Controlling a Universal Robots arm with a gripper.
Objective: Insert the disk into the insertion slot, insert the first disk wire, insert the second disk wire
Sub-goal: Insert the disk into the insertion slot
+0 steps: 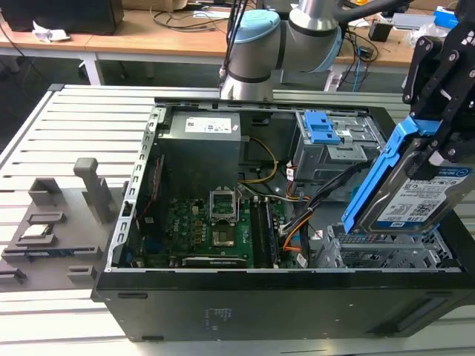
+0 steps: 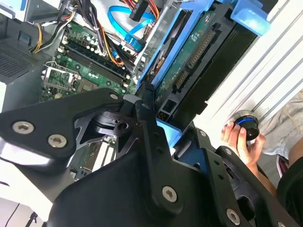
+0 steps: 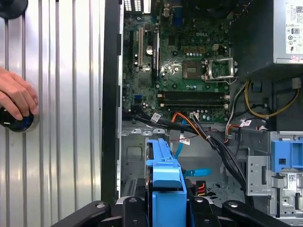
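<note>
When looking through the exterior view, saw the disk point(image 1: 415, 196) whole: tilted, white label up, hanging just above the insertion slot point(image 1: 375, 257) at the case's corner on that view's right, not yet seated. Found its green circuit side and connector edge in the second wrist view instead, plus a person's hand point(image 2: 239, 142) on a round black knob point(image 2: 247, 124) outside the case. Picked out, in the first wrist view, the first disk wire point(image 3: 185, 121) and the second disk wire point(image 3: 198, 173) running across the case interior beyond the blue carrier's end. Noted tight margins: perforated cage walls directly below, the taller grey cage point(image 1: 334, 148) just beside, the case rim point(image 1: 297, 276) near; open room above and outside the case wall. Read the gripper point(image 1: 436, 144) as clamped on the disk, fingers pressed against the blue carrier's sides.
</note>
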